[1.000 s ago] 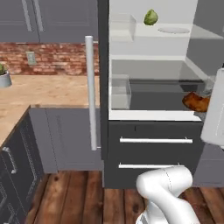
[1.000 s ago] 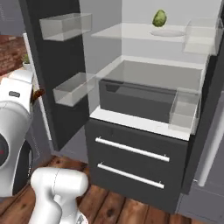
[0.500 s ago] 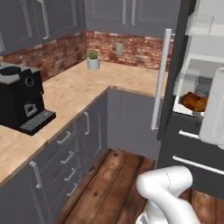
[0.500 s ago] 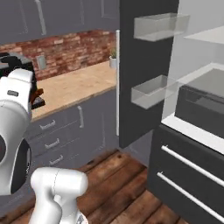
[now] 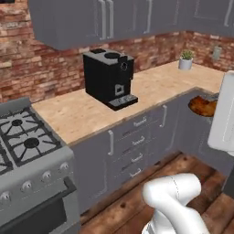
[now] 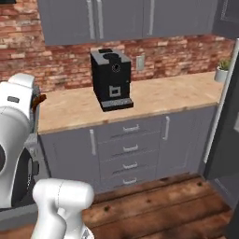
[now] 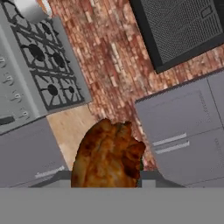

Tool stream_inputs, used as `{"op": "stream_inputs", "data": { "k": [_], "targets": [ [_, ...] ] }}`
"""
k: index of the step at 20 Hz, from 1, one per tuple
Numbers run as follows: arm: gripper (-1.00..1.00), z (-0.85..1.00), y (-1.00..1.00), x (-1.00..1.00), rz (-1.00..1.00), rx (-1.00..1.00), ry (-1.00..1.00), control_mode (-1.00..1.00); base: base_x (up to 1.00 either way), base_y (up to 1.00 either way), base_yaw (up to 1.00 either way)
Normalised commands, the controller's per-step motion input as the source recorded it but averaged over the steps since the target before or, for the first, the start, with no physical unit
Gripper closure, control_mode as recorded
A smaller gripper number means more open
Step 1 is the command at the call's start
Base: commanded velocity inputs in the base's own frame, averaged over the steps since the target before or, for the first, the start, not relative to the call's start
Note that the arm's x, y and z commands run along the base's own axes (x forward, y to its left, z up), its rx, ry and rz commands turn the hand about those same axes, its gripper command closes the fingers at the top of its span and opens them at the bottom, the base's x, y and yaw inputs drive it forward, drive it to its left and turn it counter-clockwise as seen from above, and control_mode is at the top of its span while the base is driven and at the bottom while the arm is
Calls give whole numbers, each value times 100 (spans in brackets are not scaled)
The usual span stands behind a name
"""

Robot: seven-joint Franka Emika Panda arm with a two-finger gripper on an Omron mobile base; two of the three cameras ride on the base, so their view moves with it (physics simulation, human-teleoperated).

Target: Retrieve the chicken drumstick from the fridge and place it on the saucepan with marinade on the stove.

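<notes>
My gripper [image 7: 108, 180] is shut on the chicken drumstick [image 7: 107, 155], a reddish-brown lump that hides the fingertips in the hand view. From the left base camera the drumstick [image 5: 203, 106] sticks out beside my white forearm at the right; on the right base side only its tip [image 6: 40, 99] peeks past the arm. The grey stove [image 5: 27, 144] with black grates stands at the far left, and also shows in the hand view as the stove [image 7: 41, 65]. The shiny steel saucepan [image 7: 29, 8] sits at its far corner; its contents are hidden. The fridge door edge [image 6: 229, 135] is at the right.
A black coffee machine [image 5: 109, 77] stands on the wooden counter [image 5: 91, 114] between the stove and the fridge. A small potted plant [image 5: 185, 59] sits far along the counter. Grey drawers [image 6: 128, 149] run below, upper cabinets and a range hood [image 7: 179, 26] above.
The whole picture has swung from the open fridge to the counter, coffee machine and stove, so the base has turned left. The drumstick stays held in the gripper.
</notes>
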Motion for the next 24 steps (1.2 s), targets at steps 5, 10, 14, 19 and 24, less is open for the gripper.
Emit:
{"op": "stream_inputs", "data": {
  "k": [5,10,14,19,24],
  "targets": [
    [100,0,0,0,0,0,0,100,-67,44,70],
    [100,0,0,0,0,0,0,100,-45,81,59],
    [100,0,0,0,0,0,0,100,-4,100,48],
    [100,0,0,0,0,0,0,100,10,100,30],
    [100,0,0,0,0,0,0,100,47,93,5]
  ]
}}
